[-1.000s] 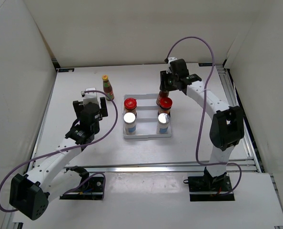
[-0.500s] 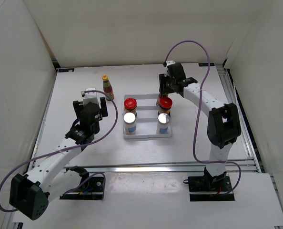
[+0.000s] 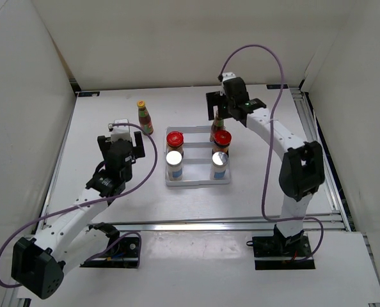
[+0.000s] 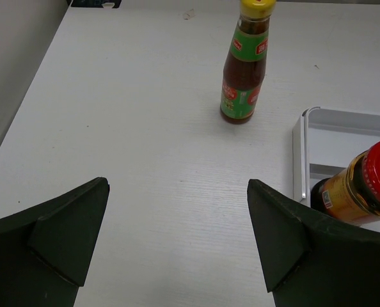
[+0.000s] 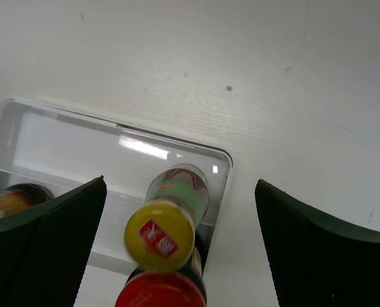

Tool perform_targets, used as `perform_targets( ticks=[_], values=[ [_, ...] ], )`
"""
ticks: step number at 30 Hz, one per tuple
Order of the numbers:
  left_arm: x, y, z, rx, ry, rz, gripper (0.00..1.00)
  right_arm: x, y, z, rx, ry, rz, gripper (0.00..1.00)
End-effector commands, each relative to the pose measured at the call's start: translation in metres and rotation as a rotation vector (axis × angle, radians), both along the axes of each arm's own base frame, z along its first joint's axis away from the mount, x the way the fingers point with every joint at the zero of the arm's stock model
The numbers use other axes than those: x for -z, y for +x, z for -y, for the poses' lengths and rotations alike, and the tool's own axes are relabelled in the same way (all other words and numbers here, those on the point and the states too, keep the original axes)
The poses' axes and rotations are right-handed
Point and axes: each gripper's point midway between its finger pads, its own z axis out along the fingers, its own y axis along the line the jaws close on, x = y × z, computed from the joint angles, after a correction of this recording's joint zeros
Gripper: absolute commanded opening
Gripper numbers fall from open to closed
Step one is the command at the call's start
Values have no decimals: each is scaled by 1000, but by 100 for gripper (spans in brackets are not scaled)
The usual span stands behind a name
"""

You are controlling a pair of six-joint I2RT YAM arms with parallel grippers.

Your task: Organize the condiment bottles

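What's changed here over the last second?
The right gripper has opened fully over the sauce bottle, which stands free in the far right corner of the tray. The left gripper, the other bottles and the tray stayed put.

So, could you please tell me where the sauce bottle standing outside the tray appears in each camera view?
Top external: the sauce bottle stands upper left of centre, just beyond the far-left corner of the white tray.
Left wrist: top, right of centre, beyond the tray's rim.
Right wrist: not in view; the second sauce bottle seen there stands inside the tray.
Shared landmark: the white tray.
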Motion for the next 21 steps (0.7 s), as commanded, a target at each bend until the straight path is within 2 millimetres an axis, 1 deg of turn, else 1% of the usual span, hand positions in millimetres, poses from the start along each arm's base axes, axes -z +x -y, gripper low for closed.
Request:
perform_targets(
  ticks=[1, 2, 3, 4, 5, 6, 7, 8, 9, 10, 11, 12, 13, 14, 15, 16, 17, 18, 19, 21],
  values=[
    [-6, 1, 5, 37, -16, 30, 100, -147, -7, 8, 47, 133, 287, 100],
    [-2, 2, 6, 37, -9, 18, 100, -176, -20, 17, 59, 153, 337, 100],
    [0, 4, 10, 64, 6, -2, 100, -190, -29, 22, 60, 164, 358, 100],
    [-3, 8, 18, 132, -4, -28, 100, -199, -37, 28, 68, 169, 376, 100],
    [-4, 12, 22, 167, -17, -45, 100, -223, -54, 36, 74, 205, 421, 100],
    [1, 20, 25, 186, -22, -73, 100, -218, -65, 37, 64, 216, 402, 100],
    [-7, 30, 26, 200, -73, -75, 100, -221, -74, 38, 43, 229, 405, 100],
    [-5, 36, 26, 207, -90, -98, 100, -237, -92, 41, 16, 259, 435, 100],
    [-5, 45, 26, 206, -108, -107, 100, -240, -103, 38, -25, 281, 435, 100],
    [-5, 62, 23, 182, -139, -123, 100, -233, -111, 40, -30, 286, 413, 100],
    [-3, 69, 22, 174, -152, -131, 100, -243, -126, 44, -35, 312, 428, 100],
    [-8, 80, 21, 164, -166, -107, 100, -239, -135, 46, -45, 309, 409, 100],
    [-1, 91, 26, 183, -175, -123, 100, -240, -143, 47, -51, 327, 400, 100],
    [-12, 101, 30, 199, -174, -94, 100, -240, -156, 48, -73, 349, 401, 100],
    [-10, 112, 37, 225, -174, -88, 100, -247, -168, 51, -86, 373, 417, 100],
    [-13, 119, 38, 229, -167, -77, 100, -243, -174, 51, -96, 372, 403, 100],
    [-22, 128, 42, 247, -157, -53, 100, -241, -179, 52, -104, 374, 398, 100],
    [-23, 134, 43, 248, -158, -49, 100, -239, -183, 54, -104, 372, 392, 100],
    [-24, 145, 48, 262, -149, -52, 100, -239, -191, 58, -103, 369, 385, 100],
    [-24, 155, 56, 296, -147, -57, 100, -239, -198, 62, -107, 359, 385, 100]
  ],
)
